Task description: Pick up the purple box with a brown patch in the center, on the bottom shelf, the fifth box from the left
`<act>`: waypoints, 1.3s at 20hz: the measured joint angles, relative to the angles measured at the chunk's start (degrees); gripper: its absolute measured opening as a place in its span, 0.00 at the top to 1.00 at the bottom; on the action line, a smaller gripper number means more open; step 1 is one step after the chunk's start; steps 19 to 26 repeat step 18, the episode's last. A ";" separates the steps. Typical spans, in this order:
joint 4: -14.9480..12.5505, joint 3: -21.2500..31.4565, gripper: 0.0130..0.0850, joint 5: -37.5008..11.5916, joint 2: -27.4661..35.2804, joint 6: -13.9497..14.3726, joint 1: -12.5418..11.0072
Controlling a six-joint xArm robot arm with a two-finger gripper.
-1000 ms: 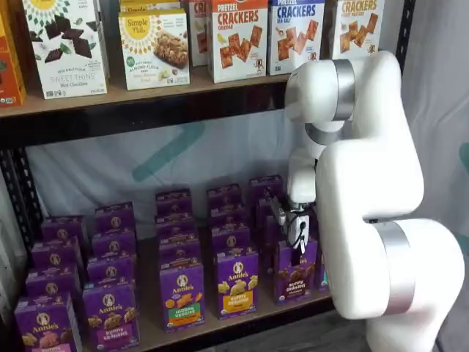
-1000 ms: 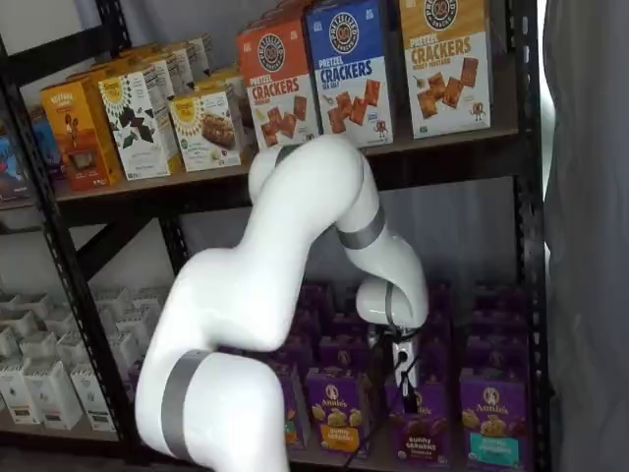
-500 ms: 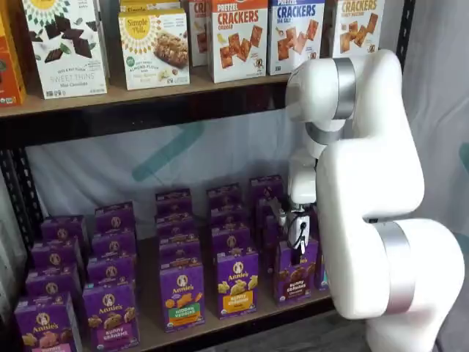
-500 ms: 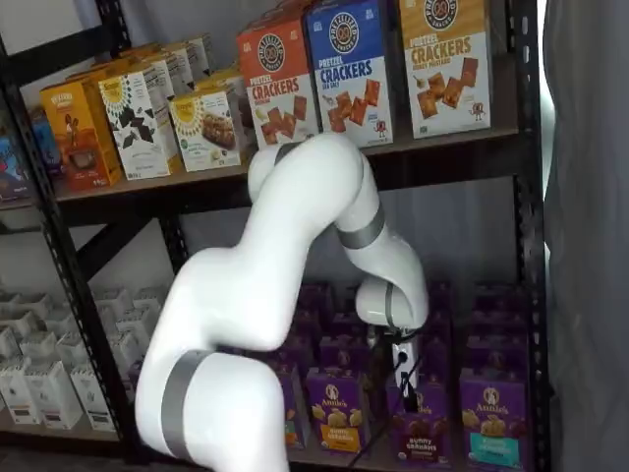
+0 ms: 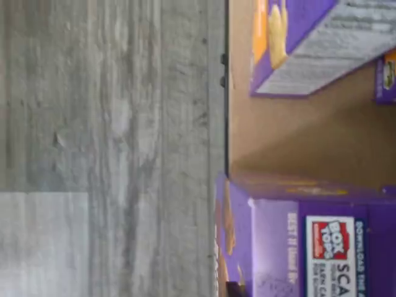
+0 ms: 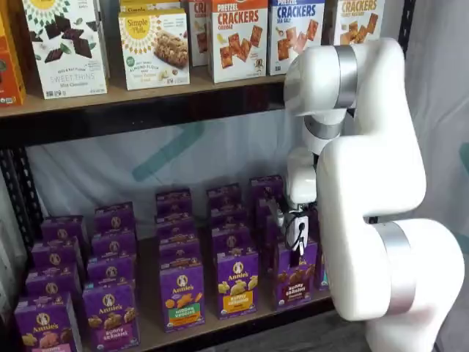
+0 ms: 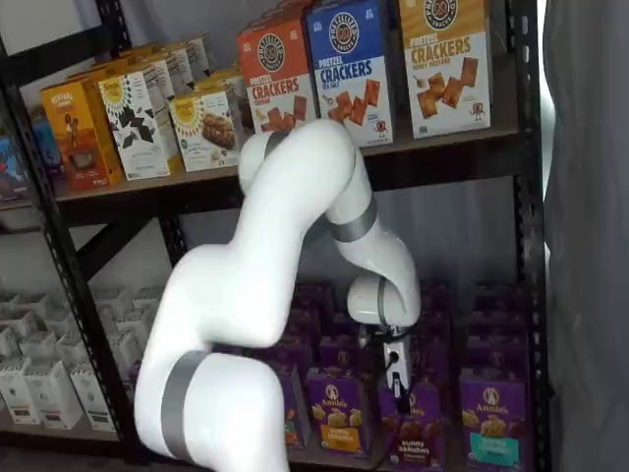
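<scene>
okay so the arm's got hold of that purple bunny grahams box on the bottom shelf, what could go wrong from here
The gripper is shut on the top edge of the small purple carton with brown cookies, so a narrow hold might let it swing or slip. The purple carton with a yellow band stands close beside it and could get knocked. Lifting, the box might catch the dark front rail of the tan bottom shelf.

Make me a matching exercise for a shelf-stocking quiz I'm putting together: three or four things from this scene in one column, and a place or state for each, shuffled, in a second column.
Things:
1. the purple box
2. the claw
3. blue crackers box
4. yellow-banded purple box

Places or states:
A. stands on the upper shelf
B. clamped from above at the front of the bottom shelf
C. shut on the purple box
D. stands free in the front row, beside the gripped box

Pairs: 1-B, 2-C, 3-A, 4-D
</scene>
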 joint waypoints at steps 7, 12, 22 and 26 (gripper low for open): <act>0.50 12.09 0.78 -2.74 -8.92 1.03 1.53; -1.30 20.17 0.78 -4.02 -15.33 3.64 2.42; -1.78 27.26 0.78 -4.69 -21.14 4.97 3.29; -1.78 27.26 0.78 -4.69 -21.14 4.97 3.29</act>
